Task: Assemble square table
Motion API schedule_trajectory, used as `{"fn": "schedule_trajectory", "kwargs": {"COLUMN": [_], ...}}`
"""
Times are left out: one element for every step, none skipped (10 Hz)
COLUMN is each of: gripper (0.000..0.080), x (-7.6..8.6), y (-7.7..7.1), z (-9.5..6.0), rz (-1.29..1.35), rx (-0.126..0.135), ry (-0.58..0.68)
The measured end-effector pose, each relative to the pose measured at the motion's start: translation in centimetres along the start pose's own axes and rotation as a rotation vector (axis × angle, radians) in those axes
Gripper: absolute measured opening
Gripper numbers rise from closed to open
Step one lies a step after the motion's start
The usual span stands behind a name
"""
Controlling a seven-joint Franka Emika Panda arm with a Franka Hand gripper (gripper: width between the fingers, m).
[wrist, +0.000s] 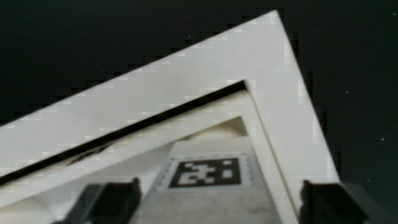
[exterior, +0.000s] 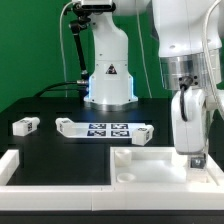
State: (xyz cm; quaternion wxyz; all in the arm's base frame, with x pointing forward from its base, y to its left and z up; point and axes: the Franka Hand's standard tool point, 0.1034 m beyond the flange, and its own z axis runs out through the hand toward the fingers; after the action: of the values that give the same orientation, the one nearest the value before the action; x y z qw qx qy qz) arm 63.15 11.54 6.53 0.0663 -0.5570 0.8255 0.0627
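At the lower right of the exterior view, the gripper (exterior: 195, 157) hangs low over the right-hand part of the table top (exterior: 150, 160), which lies flat on the black work surface (exterior: 60, 150) just beside the white border rail (exterior: 60, 190). In the wrist view the fingers (wrist: 107, 203) stand part open, just either side of an upright leg set in the top's corner. A corner of the table top and one tag (wrist: 205, 172) show in the gap. Whether the fingertips touch the plastic cannot be told. A leg block (exterior: 25, 126) lies well apart at the middle left of the exterior view, and the marker board (exterior: 108, 129) lies near centre frame, between that block and the top.

Risks, as judged:
- The hand sits near a corner rather than mid-edge, so a closing finger may land on the raised rim instead of beside it and skid off.
- A hold this far off centre gives the top leverage, so it may swing or slip once moved.
- With the rail so close, a push toward the bottom of the frame may jam the top against it.
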Motion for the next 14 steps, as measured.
{"fn": "schedule_trajectory", "kwargs": {"gripper": [0.0572,0.0572,0.0626,0.0642,0.0642,0.0648,0.0649,0.0649,0.0649,0.0649,0.0649,0.0649,0.0649,0.0649], "x": [0.0,0.0,0.0,0.0,0.2,0.5,0.7,0.7,0.7,0.7,0.7,0.7,0.8,1.5], "y": [0.0,0.0,0.0,-0.1,-0.4,-0.4,-0.3,-0.3,-0.2,-0.2,-0.2,-0.2,-0.2,0.1], "z": [0.0,0.0,0.0,-0.3,-2.1,-4.0,-4.6,-4.2,-4.1,-4.0,-4.0,-3.9,-3.9,-3.8], "rz": [0.0,0.0,-0.001,-0.016,-0.054,-0.062,-0.062,-0.063,-0.064,-0.064,-0.064,-0.065,-0.073,-0.133], "rx": [0.0,0.0,0.0,0.005,0.02,0.032,0.023,0.022,0.02,0.02,0.019,0.019,0.019,0.03], "ry": [0.0,0.0,0.0,-0.003,-0.015,-0.025,-0.026,-0.023,-0.022,-0.021,-0.021,-0.02,-0.02,-0.019]}}
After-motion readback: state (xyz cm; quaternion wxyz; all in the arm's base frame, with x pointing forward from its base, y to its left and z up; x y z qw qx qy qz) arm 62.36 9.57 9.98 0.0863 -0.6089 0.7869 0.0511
